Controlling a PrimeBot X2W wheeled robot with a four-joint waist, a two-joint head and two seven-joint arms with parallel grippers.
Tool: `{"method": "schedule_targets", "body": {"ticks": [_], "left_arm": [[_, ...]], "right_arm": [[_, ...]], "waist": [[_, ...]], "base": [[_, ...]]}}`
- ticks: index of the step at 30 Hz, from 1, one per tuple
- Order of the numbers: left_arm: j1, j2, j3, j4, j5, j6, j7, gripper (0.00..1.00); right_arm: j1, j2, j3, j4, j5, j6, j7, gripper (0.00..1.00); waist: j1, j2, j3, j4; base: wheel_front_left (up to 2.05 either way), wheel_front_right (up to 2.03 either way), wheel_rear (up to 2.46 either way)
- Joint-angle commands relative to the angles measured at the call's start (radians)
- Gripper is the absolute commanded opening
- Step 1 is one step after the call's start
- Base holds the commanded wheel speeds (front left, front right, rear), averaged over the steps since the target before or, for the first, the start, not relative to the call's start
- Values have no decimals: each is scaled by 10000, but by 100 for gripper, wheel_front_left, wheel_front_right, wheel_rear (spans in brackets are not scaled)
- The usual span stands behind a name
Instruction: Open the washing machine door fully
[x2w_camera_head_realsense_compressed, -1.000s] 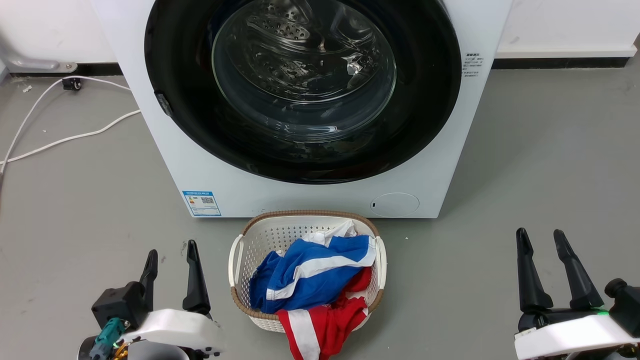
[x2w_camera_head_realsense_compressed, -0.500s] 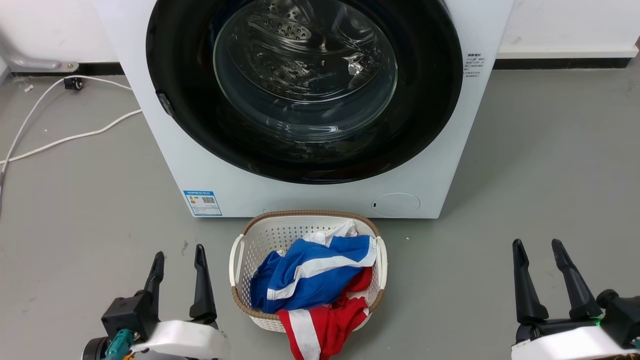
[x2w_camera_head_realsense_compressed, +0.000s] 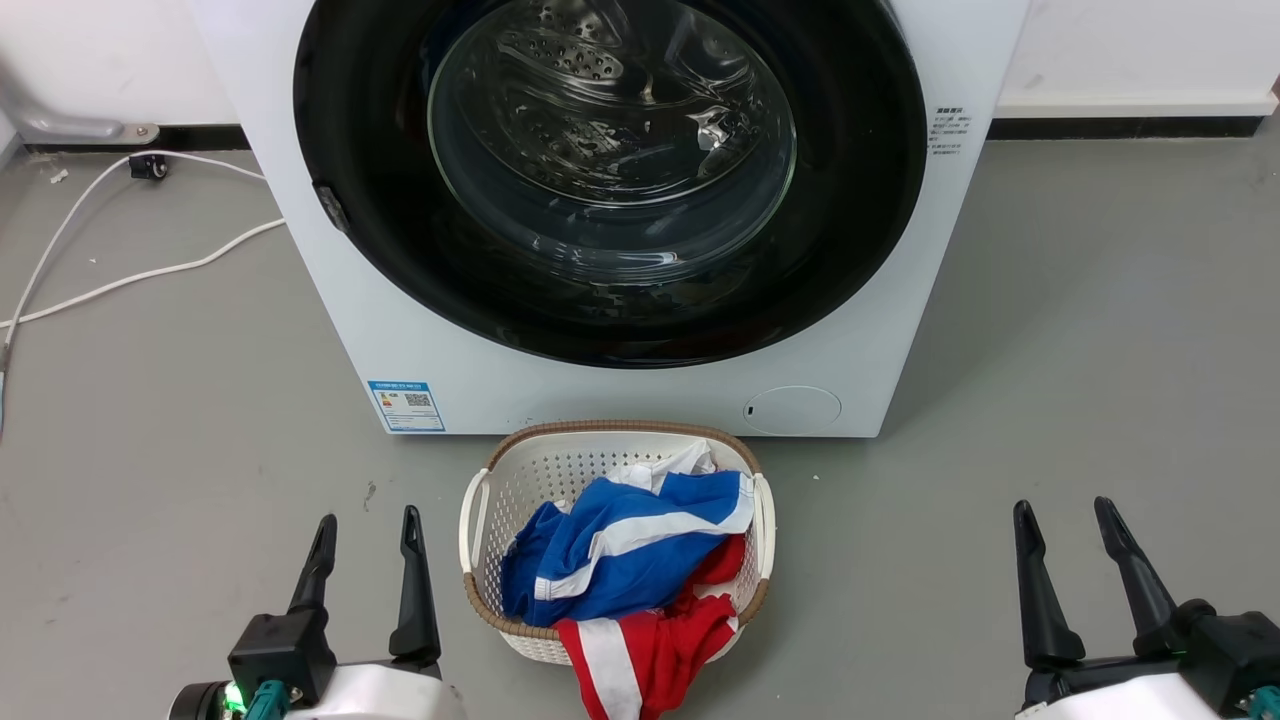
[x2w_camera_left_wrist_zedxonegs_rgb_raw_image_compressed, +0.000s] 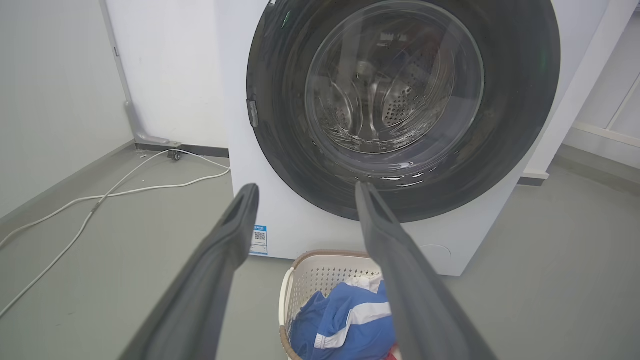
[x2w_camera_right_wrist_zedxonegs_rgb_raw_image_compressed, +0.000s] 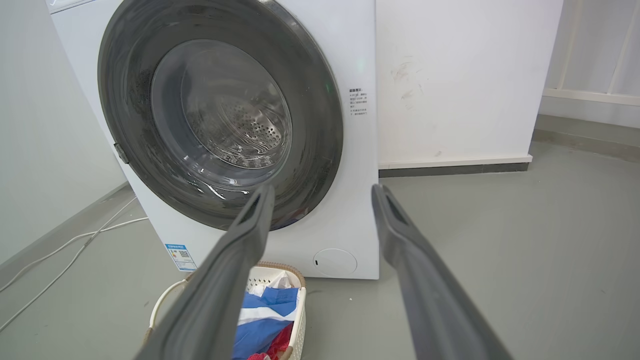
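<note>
The door (x2w_camera_head_realsense_compressed: 610, 180) sits shut, flush in the front of the machine (x2w_camera_head_realsense_compressed: 330, 330), and spans nearly its whole width. It looks rigid and fairly heavy, a glossy black rim around a bulging glass centre. Both surfaces are probably too smooth and too broad for two thin fingers to pinch, and the glass is the part to keep clear of.

The likeliest hold is the small grey tab (x2w_camera_head_realsense_compressed: 330, 207) on the rim's left edge. A fingertip hooked behind it should be able to pull. The hinge would then lie on the right, so the door should swing out in an arc toward that side. The latch will probably resist at first and then let go suddenly.

The left end effector (x2w_camera_head_realsense_compressed: 368, 520) and the right end effector (x2w_camera_head_realsense_compressed: 1060, 505) both hang low over the floor (x2w_camera_head_realsense_compressed: 150, 420), well apart from the machine. Each has its fingers spread wide and holds nothing. The basket (x2w_camera_head_realsense_compressed: 610, 428) stands just in front of the machine, below the door.
</note>
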Motion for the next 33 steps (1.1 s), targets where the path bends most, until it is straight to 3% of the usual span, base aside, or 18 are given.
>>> {"method": "schedule_targets", "body": {"ticks": [1,20,33], "left_arm": [[98,-47,52,-25,257,-38,-84,100],[332,-467,508,173,1603,-538,-432,100],[280,-589,735,393,1627,-748,-423,100]], "right_arm": [[69,15,17,-24,-211,23,-81,100],[328,25,99,-18,-1309,13,-424,100],[317,25,138,242,-884,13,-425,100]], "waist": [[0,0,-1,-8],[0,0,-31,-12],[0,0,-34,5]], "base": [[0,0,0],[0,0,0],[0,0,0]]}}
